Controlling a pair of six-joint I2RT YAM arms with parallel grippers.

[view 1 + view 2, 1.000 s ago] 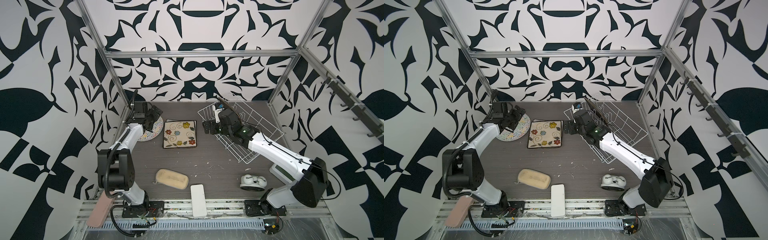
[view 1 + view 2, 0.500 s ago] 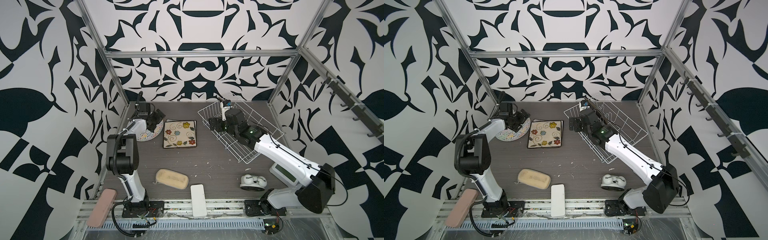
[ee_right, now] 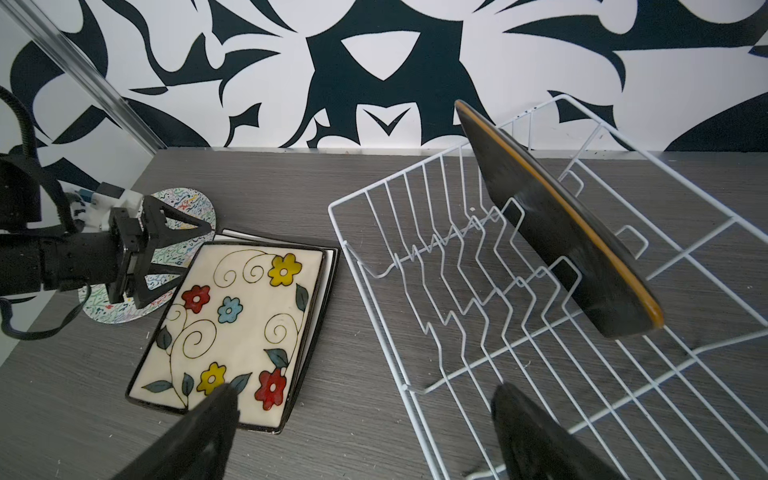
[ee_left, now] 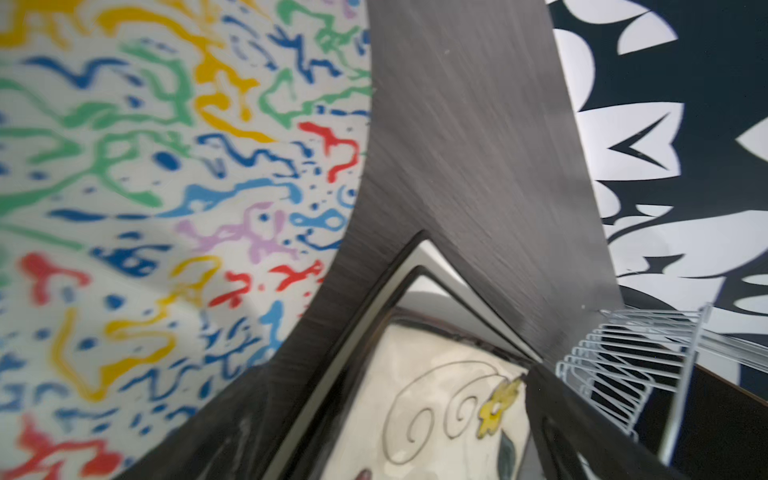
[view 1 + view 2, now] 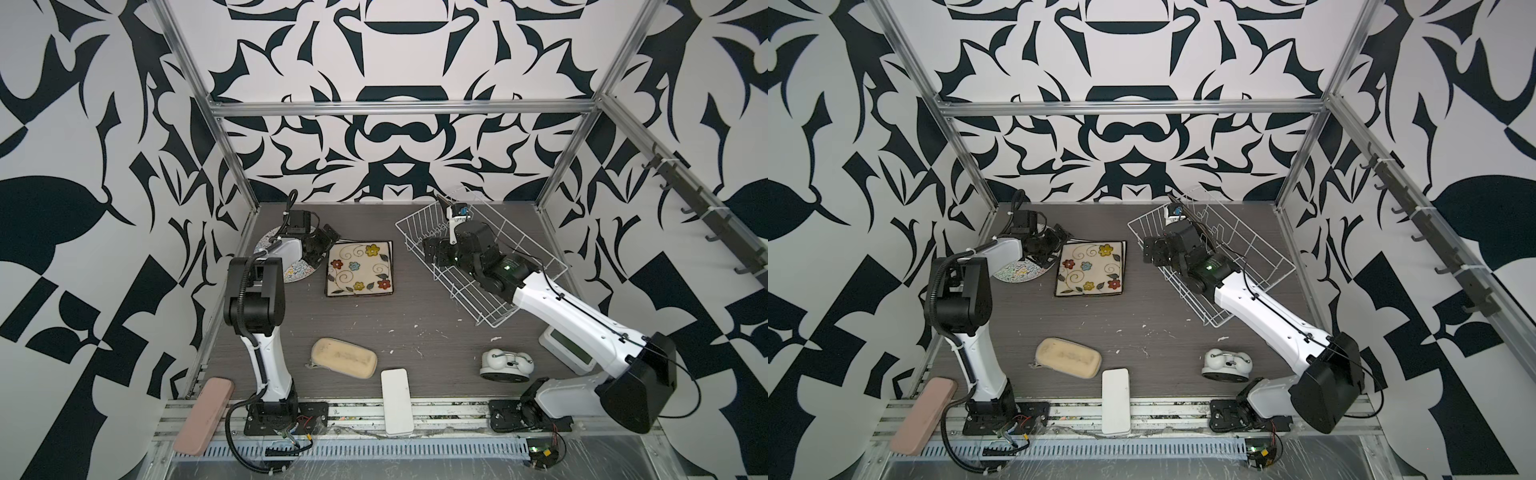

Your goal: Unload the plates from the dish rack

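The white wire dish rack (image 5: 490, 291) (image 5: 1258, 257) (image 3: 478, 291) stands at the back right. One dark square plate (image 3: 557, 224) stands upright between its prongs. The cream flowered plate (image 5: 359, 268) (image 5: 1090, 269) (image 3: 232, 320) (image 4: 436, 407) lies flat on other square plates. The round squiggle plate (image 5: 297, 274) (image 5: 1017, 272) (image 4: 166, 187) (image 3: 187, 199) lies to its left. My left gripper (image 5: 322, 245) (image 5: 1054, 245) (image 3: 187, 257) is open, low over where those two plates meet. My right gripper (image 5: 434, 253) (image 5: 1152, 253) (image 3: 365, 403) is open and empty above the rack's left end.
A beige sponge (image 5: 344, 363) and a white block (image 5: 396, 401) lie near the front edge. A white twin-bell clock (image 5: 507, 365) and a white box with a screen (image 5: 567, 349) sit at the front right. A pink block (image 5: 203, 409) leans off the front left corner.
My left arm has drawn up steeper and its gripper has slid right toward the flowered plate. My right gripper has pulled back a little toward the rack. Both stayed open.
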